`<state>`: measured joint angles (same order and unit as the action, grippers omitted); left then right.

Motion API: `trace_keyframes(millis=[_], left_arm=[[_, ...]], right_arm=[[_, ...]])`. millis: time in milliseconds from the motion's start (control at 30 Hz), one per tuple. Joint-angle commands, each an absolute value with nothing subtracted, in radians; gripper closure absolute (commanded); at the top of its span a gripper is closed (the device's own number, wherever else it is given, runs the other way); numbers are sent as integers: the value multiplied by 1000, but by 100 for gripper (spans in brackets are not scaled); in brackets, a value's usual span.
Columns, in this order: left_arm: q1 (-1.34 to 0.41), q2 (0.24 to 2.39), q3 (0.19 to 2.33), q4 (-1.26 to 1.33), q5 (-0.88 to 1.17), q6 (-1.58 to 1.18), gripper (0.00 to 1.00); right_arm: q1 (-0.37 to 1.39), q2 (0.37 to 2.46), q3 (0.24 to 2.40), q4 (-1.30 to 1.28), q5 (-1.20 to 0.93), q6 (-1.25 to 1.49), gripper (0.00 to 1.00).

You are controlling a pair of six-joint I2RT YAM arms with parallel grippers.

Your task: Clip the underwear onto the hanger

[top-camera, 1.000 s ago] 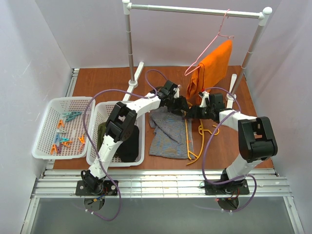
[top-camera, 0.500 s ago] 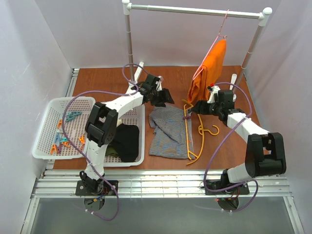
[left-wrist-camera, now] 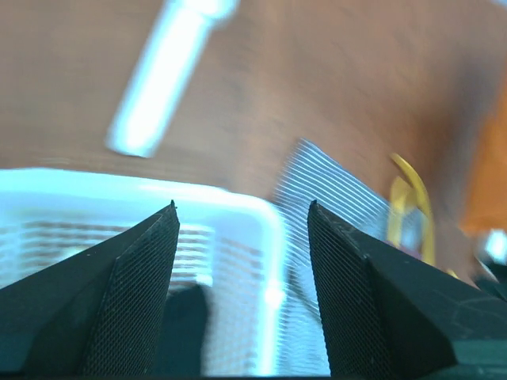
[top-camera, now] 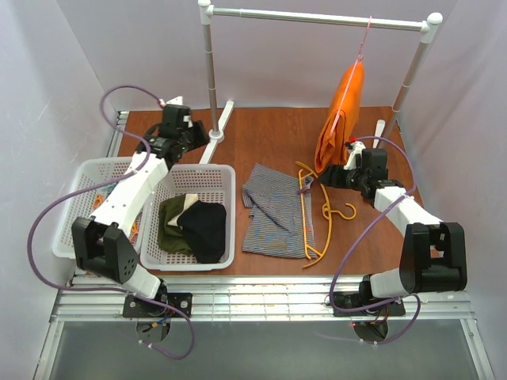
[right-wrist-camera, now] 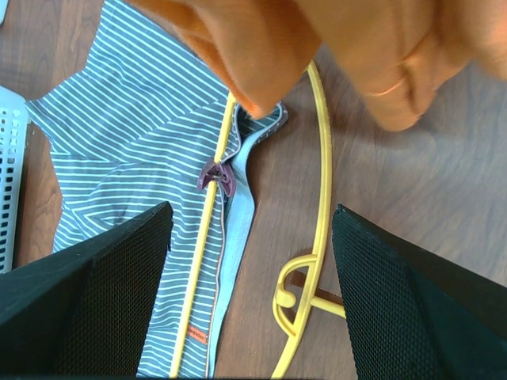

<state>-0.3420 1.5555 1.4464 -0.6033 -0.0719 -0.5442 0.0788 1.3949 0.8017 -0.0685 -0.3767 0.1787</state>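
Observation:
The grey striped underwear [top-camera: 273, 210] lies flat on the wooden table, and the yellow hanger [top-camera: 315, 229] lies along its right edge. A dark purple clip [top-camera: 303, 188] pins the waistband to the hanger bar near the top. My right gripper [top-camera: 337, 176] is open and empty just right of that clip. In the right wrist view the gripper [right-wrist-camera: 252, 210] hovers over the underwear [right-wrist-camera: 135, 174], the hanger bar [right-wrist-camera: 202, 269], the clip [right-wrist-camera: 215, 176] and an orange tag [right-wrist-camera: 196, 338]. My left gripper [top-camera: 188, 133] is open and empty at the back left. Its blurred wrist view [left-wrist-camera: 242, 210] shows the underwear [left-wrist-camera: 333, 190].
A white basket [top-camera: 223, 170] holds black and olive clothes, and a second basket [top-camera: 79, 170] to its left holds coloured pegs. An orange cloth [top-camera: 344, 119] on a pink wire hanger hangs from the white rail [top-camera: 317, 17], just above my right gripper. The rail post [top-camera: 211, 79] stands next to my left gripper.
My left arm has swung away from the underwear's top edge to the back left, past the baskets. My right gripper has drawn back a little to the right. The orange cloth has swung.

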Motion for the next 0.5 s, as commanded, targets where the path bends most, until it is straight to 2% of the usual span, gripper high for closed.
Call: trace_keyframes(millis=[0, 167, 333, 467], left_arm=[[-229, 1474, 1381, -745, -261, -500, 41], [50, 1359, 1284, -791, -189, -454, 41], [202, 1304, 1186, -818, -255, -402, 41], [343, 1312, 1106, -747, -184, -400, 44]], right_arm=[[75, 1405, 816, -71, -403, 176, 27], [75, 1405, 816, -69, -411, 181, 27], [75, 1431, 819, -63, -429, 187, 28], [75, 1451, 841, -64, -454, 196, 29]])
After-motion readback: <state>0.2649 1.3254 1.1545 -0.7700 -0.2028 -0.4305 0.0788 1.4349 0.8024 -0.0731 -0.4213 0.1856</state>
